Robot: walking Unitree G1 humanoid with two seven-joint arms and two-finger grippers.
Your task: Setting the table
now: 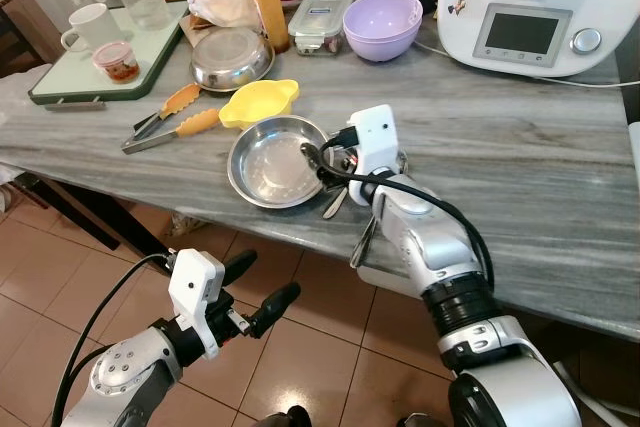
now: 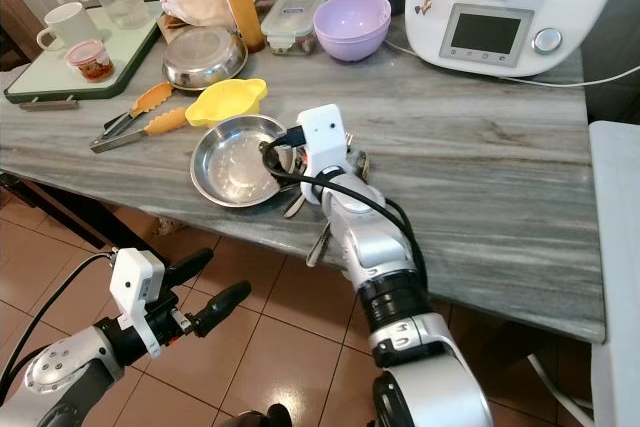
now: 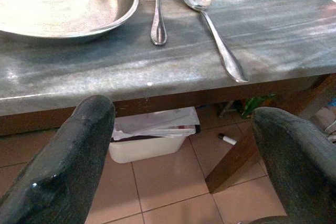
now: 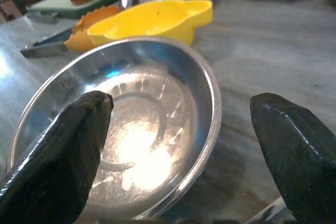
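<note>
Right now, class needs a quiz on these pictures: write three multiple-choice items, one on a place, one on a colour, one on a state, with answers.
1. Where does the fork lie?
A. between steel plate and spoon
B. on the green tray
C. in the purple bowl

2. What colour is the small dish touching the steel plate?
A. red
B. yellow
C. blue

3. How is the right claw?
A. shut on the spoon
B. shut on a cup
C. open

Answers: A, fork lies beside the plate, spoon beyond; B, its rim is yellow; C, black fingers stand wide apart, holding nothing.

Steel plate [image 1: 275,160] near counter [image 1: 560,187] edge, fork [image 3: 157,9] and spoon [image 3: 211,22] right (side by side), tongs [image 1: 170,119] left
</note>
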